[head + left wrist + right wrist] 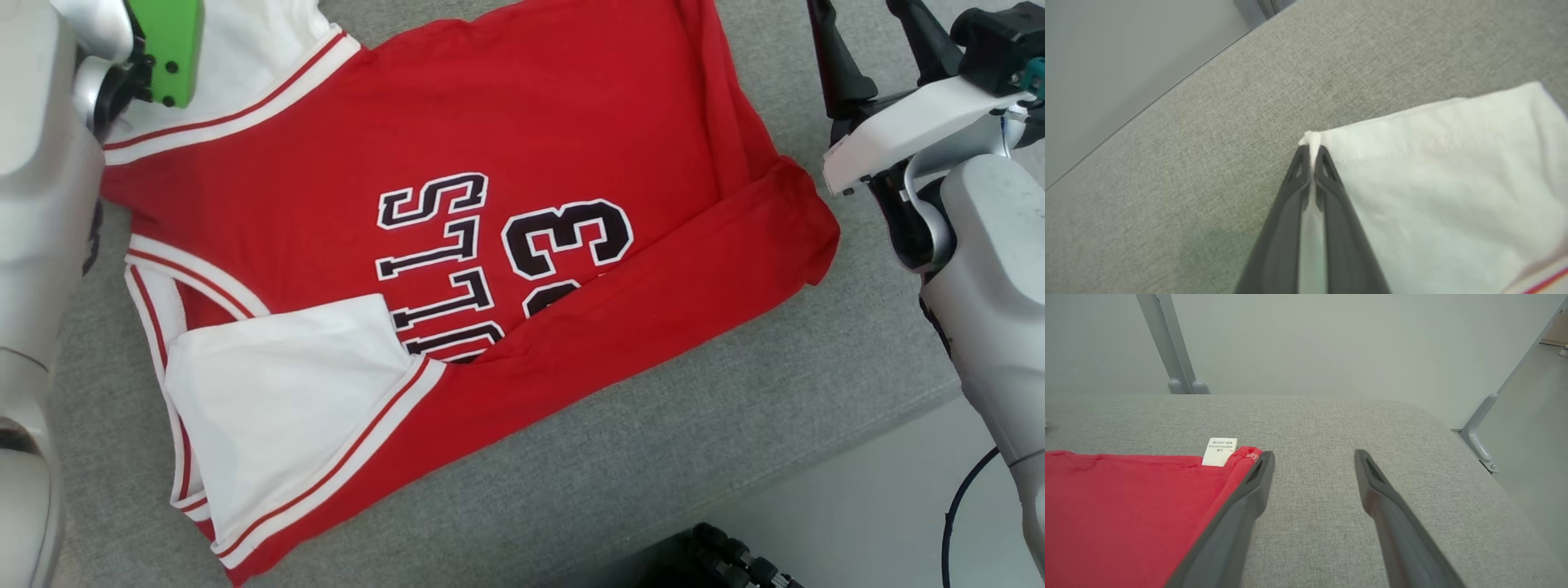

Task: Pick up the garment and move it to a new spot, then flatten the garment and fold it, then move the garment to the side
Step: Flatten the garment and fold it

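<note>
Garment [490, 269] fold underway: left gripper [1312, 150] pinches the far-left white sleeve corner [1412, 163]; right gripper [1314, 457], open beside the hem [1244, 455], likely must clamp next.

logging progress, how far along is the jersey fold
Done: the jersey lies spread on the grey table, one side folded over the lettering. In hand: the left gripper is shut on the white sleeve corner; the right gripper hangs open by the hem. Left: the remaining folds and moving it aside.
</note>
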### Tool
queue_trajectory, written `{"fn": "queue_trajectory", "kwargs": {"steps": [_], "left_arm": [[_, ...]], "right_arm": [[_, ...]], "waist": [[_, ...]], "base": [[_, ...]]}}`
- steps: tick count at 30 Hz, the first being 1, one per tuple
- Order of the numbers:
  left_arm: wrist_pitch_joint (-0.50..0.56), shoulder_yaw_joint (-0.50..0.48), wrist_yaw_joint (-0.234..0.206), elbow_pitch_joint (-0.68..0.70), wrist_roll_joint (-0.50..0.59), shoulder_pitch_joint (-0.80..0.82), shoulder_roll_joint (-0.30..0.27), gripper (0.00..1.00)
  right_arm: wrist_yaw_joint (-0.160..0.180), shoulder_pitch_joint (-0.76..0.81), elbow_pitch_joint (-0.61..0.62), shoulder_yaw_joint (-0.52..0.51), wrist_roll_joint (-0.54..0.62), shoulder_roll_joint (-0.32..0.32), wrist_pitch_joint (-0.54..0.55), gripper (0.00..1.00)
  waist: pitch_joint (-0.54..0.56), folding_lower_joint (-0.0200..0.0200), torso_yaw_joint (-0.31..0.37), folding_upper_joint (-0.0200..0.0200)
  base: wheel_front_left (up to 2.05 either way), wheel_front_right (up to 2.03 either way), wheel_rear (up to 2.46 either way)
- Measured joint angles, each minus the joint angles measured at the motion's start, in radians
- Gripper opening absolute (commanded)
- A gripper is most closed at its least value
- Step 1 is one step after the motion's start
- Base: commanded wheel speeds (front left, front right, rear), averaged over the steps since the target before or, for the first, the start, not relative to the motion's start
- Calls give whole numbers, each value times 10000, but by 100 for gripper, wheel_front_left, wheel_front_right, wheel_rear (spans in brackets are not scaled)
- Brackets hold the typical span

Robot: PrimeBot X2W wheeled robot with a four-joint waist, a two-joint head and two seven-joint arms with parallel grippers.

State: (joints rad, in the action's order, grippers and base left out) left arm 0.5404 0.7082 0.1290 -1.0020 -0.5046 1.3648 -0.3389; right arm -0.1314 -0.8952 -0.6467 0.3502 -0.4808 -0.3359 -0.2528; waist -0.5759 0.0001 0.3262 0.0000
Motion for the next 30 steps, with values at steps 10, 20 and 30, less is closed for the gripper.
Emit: {"fn": "queue_trajectory", "kwargs": {"steps": [10,20,30], "left_arm": [[-2096,-109,4,629,-750,-96,851,0],[-3108,723,15,2562,-1684,-985,1262,0],[-2995,1386,15,4466,-2355,-1857,1114,0]], "right_arm": [[0,-462,-401,675,-738,-959,571,100],[0,-742,-1375,1639,-1710,-2378,1868,100],[0,-1026,-2405,2803,-2054,-3287,2685,100]], "waist": [[315,0,-1109,0],[644,0,-2842,0],[729,0,-4270,0]], "base": [[0,0,0],[0,0,0],[0,0,0]]}}
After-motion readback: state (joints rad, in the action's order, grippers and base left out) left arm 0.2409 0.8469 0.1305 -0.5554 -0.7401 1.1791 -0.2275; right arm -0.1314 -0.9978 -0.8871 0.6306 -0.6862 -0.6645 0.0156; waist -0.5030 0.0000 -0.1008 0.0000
